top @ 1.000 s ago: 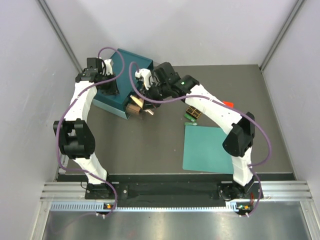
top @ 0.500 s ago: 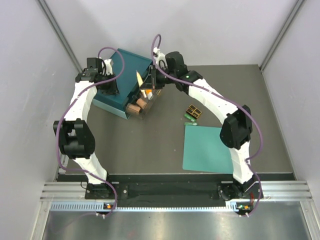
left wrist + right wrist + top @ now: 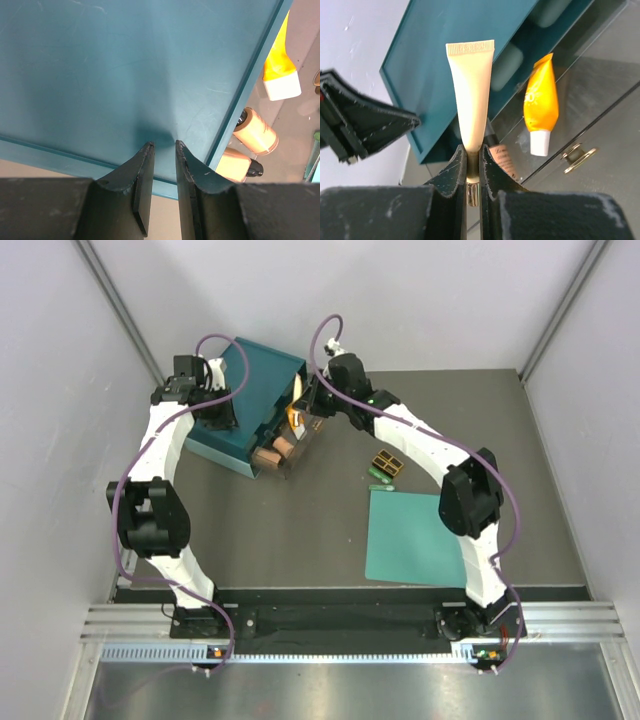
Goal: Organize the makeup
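Note:
My right gripper point(image 3: 472, 150) is shut on a beige tube point(image 3: 470, 90) by its gold-capped end and holds it upright above a clear drawer point(image 3: 600, 65). In the top view the gripper point(image 3: 298, 406) is at the drawer's far end. An orange tube point(image 3: 540, 107) and a tan dark-capped bottle point(image 3: 502, 157) lie in the drawer. Two tan bottles point(image 3: 255, 131) and the orange tube point(image 3: 280, 70) also show in the left wrist view. The dark palette point(image 3: 386, 464) and the slim green tube point(image 3: 380, 483) lie on the table. My left gripper point(image 3: 164, 145) is nearly shut and empty on the teal box point(image 3: 125, 65).
The teal box point(image 3: 250, 380) stands at the back left with its clear drawer point(image 3: 290, 455) pulled out toward the table's middle. A flat teal mat point(image 3: 415, 537) lies at the front right. Grey walls close in the table on three sides.
My right gripper carried the beige tube back over the drawer's far end, by the teal box. The left arm has not moved.

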Tool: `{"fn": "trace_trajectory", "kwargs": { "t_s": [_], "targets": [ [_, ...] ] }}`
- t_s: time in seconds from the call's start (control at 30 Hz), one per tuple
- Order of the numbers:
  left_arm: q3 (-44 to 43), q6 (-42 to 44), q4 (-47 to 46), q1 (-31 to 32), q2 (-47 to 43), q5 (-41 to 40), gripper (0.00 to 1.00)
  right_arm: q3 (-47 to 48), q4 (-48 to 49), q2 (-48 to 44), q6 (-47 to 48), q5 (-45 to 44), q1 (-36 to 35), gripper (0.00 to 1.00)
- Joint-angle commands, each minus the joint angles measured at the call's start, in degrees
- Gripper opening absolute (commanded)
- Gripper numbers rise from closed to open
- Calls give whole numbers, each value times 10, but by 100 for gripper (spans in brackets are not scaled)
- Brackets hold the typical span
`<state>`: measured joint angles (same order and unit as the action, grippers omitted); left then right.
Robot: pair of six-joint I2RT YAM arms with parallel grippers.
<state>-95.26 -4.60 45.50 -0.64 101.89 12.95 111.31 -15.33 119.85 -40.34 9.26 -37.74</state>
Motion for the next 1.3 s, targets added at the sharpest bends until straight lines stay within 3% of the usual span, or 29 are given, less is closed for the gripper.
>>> {"fn": "trace_trajectory", "kwargs": {
  "t_s": [0.0,0.07,0.2,0.3,0.5,0.6,0.73,0.93,1.03,1.23,1.27],
  "targets": [
    [29,-3,88,1,41,-10,30,22,32,23,-33,-43,-2,0],
    [29,-2,89,1,41,-12,30,41,23,35,-38,-43,-2,1],
    [28,-2,89,2,41,-12,30,73,-11,74,-49,-30,0,20],
    [25,-2,92,0,41,-13,30,73,-7,82,-52,-16,1,27],
    [22,-1,94,1,39,-14,30,66,21,62,-37,-6,1,51],
    [20,-1,96,1,40,-15,30,48,33,32,-28,-6,6,54],
    [17,2,99,1,40,-18,30,-11,59,-22,-43,-2,27,54],
    [13,3,101,1,42,-17,30,-159,133,-104,-84,32,85,45],
    [15,4,102,1,42,-19,30,-222,177,-121,-104,58,108,35],
    [15,3,103,1,44,-15,30,-286,267,-78,-173,142,134,1],
    [16,3,103,1,43,-14,30,-289,280,-61,-188,164,135,0]
  ]
}}
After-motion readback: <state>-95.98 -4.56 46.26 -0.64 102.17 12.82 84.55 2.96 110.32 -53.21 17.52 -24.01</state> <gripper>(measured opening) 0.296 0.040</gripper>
